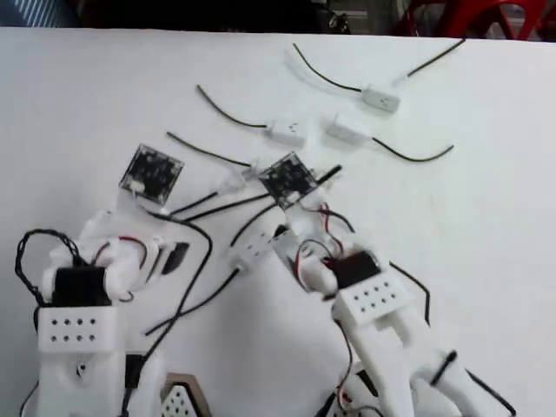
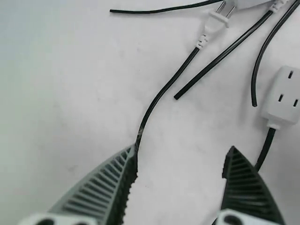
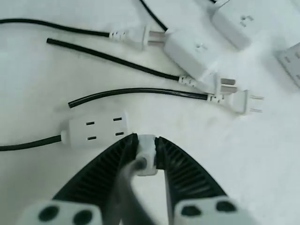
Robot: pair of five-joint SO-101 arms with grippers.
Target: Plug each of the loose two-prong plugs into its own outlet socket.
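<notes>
The right gripper (image 3: 146, 139) is pressed together on a white plug (image 3: 148, 150). It holds the plug just beside the nearest socket block (image 3: 96, 129) but not in its slots, so this pairing looks under way rather than done. Farther out on the table (image 3: 56, 187), a second plug (image 3: 241, 101) lies loose with its prongs bare. A third plug (image 3: 220, 85) rests against a second socket block (image 3: 192, 51). A fourth plug (image 3: 133, 36) has its prongs at that block's end, and I cannot tell whether it is seated. Beyond lie a third socket block (image 3: 239, 18) and a fourth socket block (image 3: 291, 61), with nothing in the faces that show. The left gripper (image 2: 180, 180) is spread wide and holds nothing, one finger touching a cable end (image 2: 138, 140). My count is five plugs and five socket blocks with at most one pair joined, so most of the task seems left.
</notes>
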